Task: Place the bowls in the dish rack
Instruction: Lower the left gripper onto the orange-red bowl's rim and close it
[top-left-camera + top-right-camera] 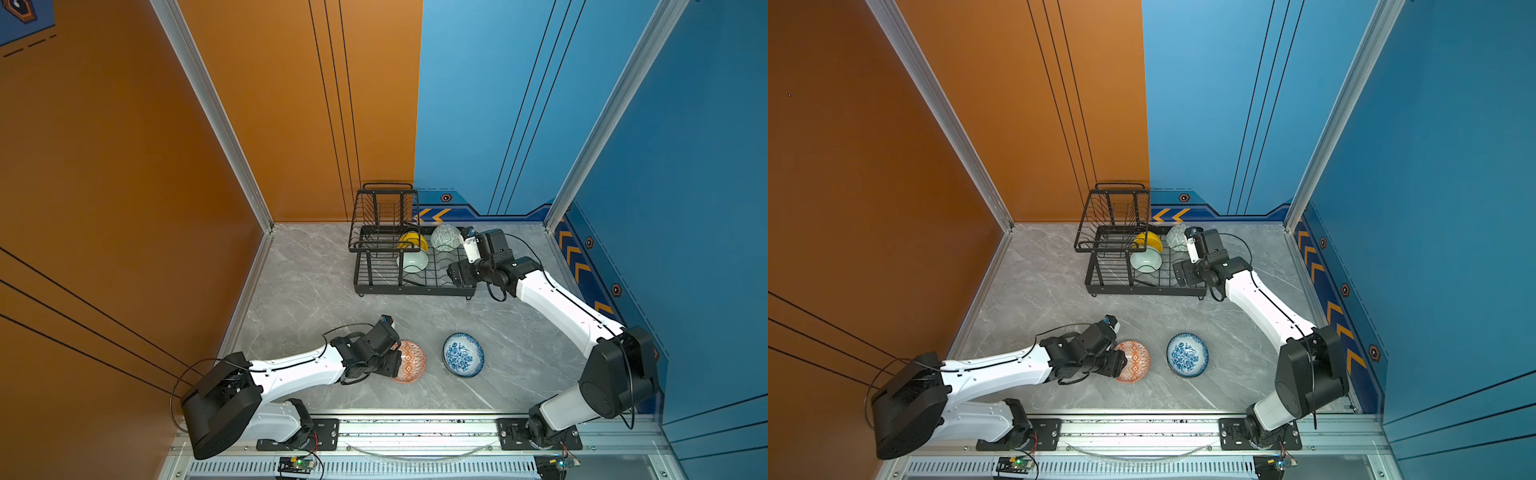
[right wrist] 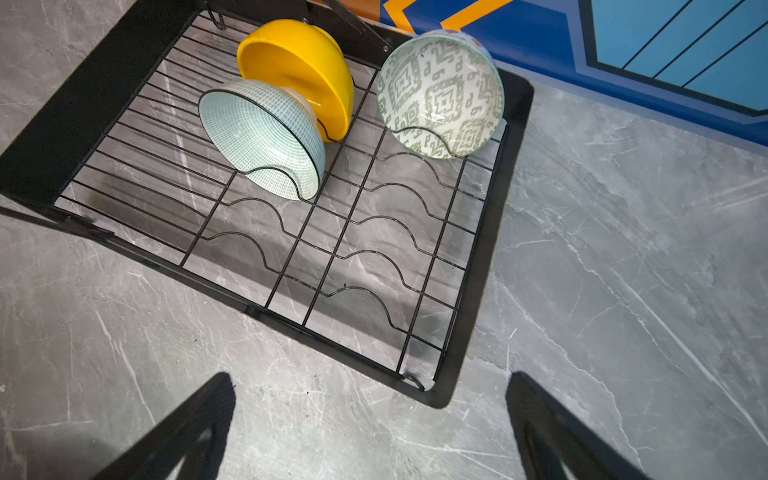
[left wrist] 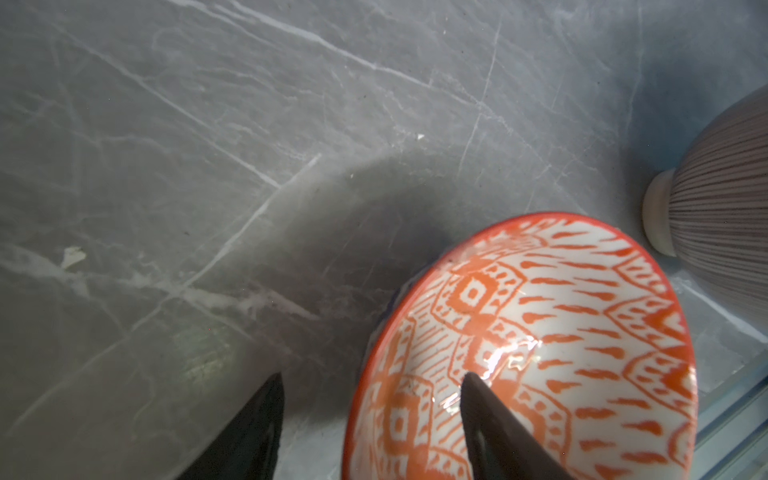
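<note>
Bowls are half loaded: yellow [image 2: 299,62], mint [image 2: 266,137] and grey-green [image 2: 440,91] stand on edge in the far slots of the rack [image 2: 484,286]. On the near table [image 1: 316,291] lie orange [image 3: 561,332] and, to its right, blue. Left jaws are apart, straddling the orange rim, not yet clamped. Right jaws hang wide apart and empty by the rack's near right corner.

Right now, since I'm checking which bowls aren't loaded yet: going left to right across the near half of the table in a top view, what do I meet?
Left gripper → orange diamond-patterned bowl → blue-and-white floral bowl.
</note>
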`<action>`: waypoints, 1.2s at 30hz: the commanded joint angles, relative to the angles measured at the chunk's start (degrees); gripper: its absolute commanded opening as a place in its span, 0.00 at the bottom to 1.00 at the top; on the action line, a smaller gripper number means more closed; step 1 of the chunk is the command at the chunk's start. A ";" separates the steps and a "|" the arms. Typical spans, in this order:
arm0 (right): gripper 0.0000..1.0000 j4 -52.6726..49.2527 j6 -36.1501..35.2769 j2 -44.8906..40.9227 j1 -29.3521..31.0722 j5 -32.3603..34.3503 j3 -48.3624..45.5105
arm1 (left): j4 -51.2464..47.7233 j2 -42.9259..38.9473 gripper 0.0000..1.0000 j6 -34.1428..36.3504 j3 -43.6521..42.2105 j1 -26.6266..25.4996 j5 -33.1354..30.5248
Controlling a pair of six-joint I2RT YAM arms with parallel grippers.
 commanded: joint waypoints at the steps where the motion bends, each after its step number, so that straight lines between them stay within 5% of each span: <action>1: 1.00 0.66 0.76 0.85 -0.16 0.41 -0.38 | 0.40 1.73 0.62 0.43 1.94 -0.49 1.98; 14: 1.00 0.66 0.35 0.76 -0.38 0.40 -0.52 | -0.55 3.64 0.39 1.15 3.18 0.60 2.58; 27: 1.00 0.66 0.36 0.24 -0.42 0.32 -0.73 | -4.28 1.87 0.00 3.94 5.86 2.74 2.10; 36: 1.00 0.62 0.34 0.50 -0.42 0.09 -0.65 | -7.76 -0.77 0.00 5.54 7.22 3.62 1.06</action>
